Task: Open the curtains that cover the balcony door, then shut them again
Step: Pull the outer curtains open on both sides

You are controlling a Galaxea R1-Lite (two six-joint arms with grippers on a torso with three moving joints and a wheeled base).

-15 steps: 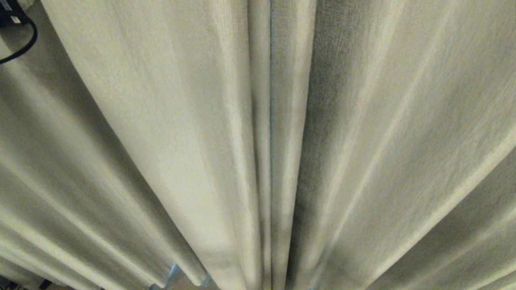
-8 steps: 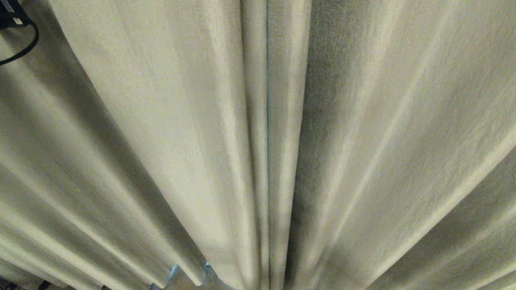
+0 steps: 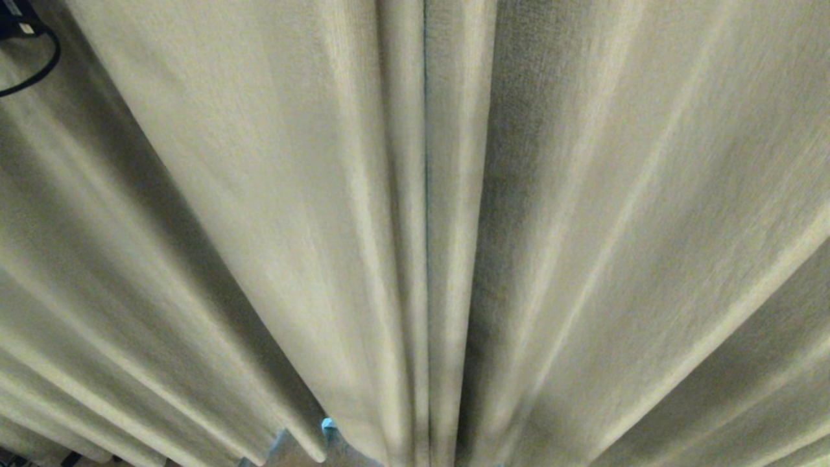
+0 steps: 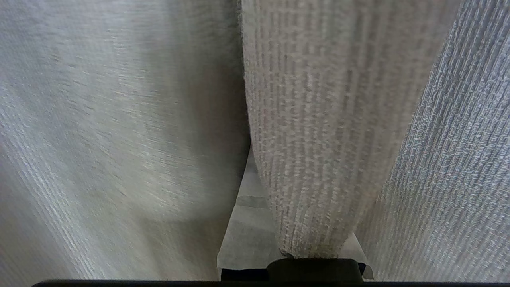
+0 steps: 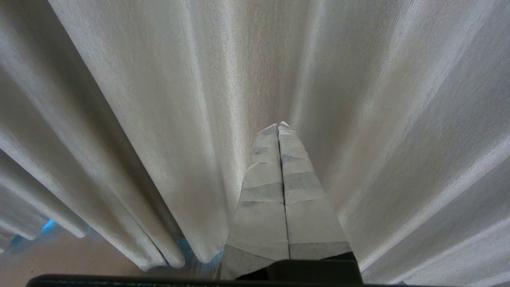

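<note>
The curtains (image 3: 272, 194) fill the head view from edge to edge, hanging in long beige pleats that fan out from the bottom centre of the frame. A thin dark seam runs down the middle, where two panels meet. Everything beyond them is hidden by the cloth. At the upper left corner a dark cable (image 3: 39, 71) loops into view, cut off by the frame edge. At the bottom, just left of centre, a small bluish patch shows between the hems; what it is cannot be made out.

In the left wrist view the left claw (image 4: 303, 239) is clamped on a thick fold of the curtains, which covers most of one finger. In the right wrist view the right claw (image 5: 282, 131) has its fingers pressed together with nothing between them, its tips right up against the pleats.
</note>
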